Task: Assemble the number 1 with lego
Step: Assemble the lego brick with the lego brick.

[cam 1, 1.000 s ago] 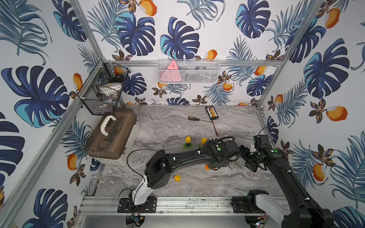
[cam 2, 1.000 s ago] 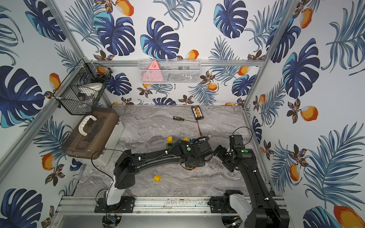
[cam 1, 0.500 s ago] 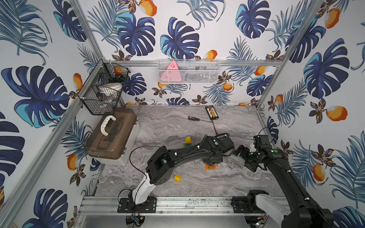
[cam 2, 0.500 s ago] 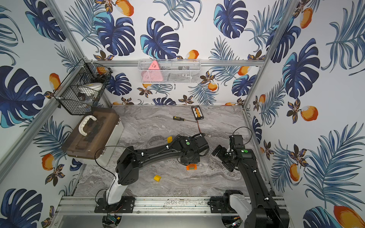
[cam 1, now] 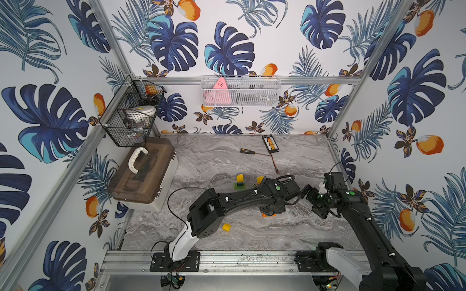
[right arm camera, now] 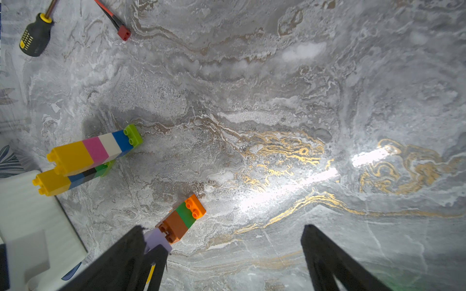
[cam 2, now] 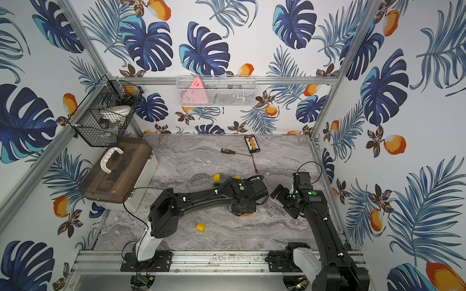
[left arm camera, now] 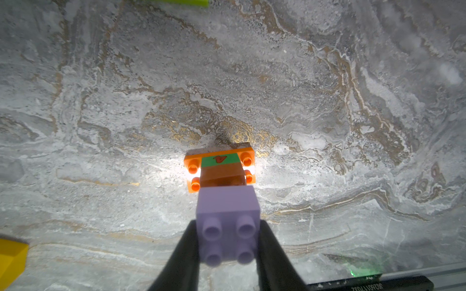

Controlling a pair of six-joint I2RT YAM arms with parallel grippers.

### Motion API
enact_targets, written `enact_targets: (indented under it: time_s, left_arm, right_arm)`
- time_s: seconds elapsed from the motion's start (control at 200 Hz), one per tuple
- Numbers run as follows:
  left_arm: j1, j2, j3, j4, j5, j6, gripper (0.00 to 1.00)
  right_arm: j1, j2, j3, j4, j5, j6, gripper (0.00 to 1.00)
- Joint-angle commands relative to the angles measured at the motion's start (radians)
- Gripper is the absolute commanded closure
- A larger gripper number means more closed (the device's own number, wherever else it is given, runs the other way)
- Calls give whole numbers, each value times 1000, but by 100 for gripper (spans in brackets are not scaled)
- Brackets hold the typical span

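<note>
Marble tabletop (cam 1: 214, 156) inside leaf-papered walls (cam 1: 227, 50); left end effector (left arm camera: 228, 224) clamps purple brick (left arm camera: 228, 209), right end effector (right arm camera: 223, 228) gapes wide.

arms (cam 1: 239, 199): black, angular links | bases (cam 1: 181, 241): white shells on black plates (cam 1: 161, 260) | markings: green dots (cam 1: 277, 187) | cables (cam 1: 168, 202): thin black loops | right gripper (right arm camera: 223, 228): black tapered fingers (right arm camera: 327, 259)

A robot lab test cell: an aluminium frame (cam 1: 315, 80) boxes in leaf-print walls (cam 1: 277, 30) and a marble-look table (cam 1: 214, 156). The left arm (cam 1: 234, 201) and right arm (cam 1: 363, 224) are bolted to a rail (cam 1: 252, 260) along the bottom edge. A black basket (cam 1: 126, 121) hangs upper left, a white basket (cam 1: 252, 93) top centre, and a toolbox (cam 1: 146, 176) sits at left.
</note>
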Motion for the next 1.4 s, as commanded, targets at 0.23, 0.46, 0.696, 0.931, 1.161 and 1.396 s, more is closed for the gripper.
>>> enact_targets:
  time_s: [0.23,0.46,0.696,0.931,1.161,1.396]
  left_arm:
    - [-1,0,-13,20,-3,-30,98]
    - [-1,-9,-43,34,-11,-62,99]
    - [-2,22,21,-32,-57,-83,100]
    - [-11,94,124,-125,-69,-76,100]
    - [-23,93,123,-90,-83,-78,100]
    - [-20,68,37,-27,-75,-79,100]
  right_arm:
    - [2,-10,11,-1,-16,-2,0]
    - [3,-9,14,-1,-21,-2,0]
    - [2,-10,13,3,-24,-2,0]
    - [2,-14,13,3,-25,0,0]
    - [2,-14,16,1,-31,-2,0]
    - [2,-19,14,3,-40,-3,0]
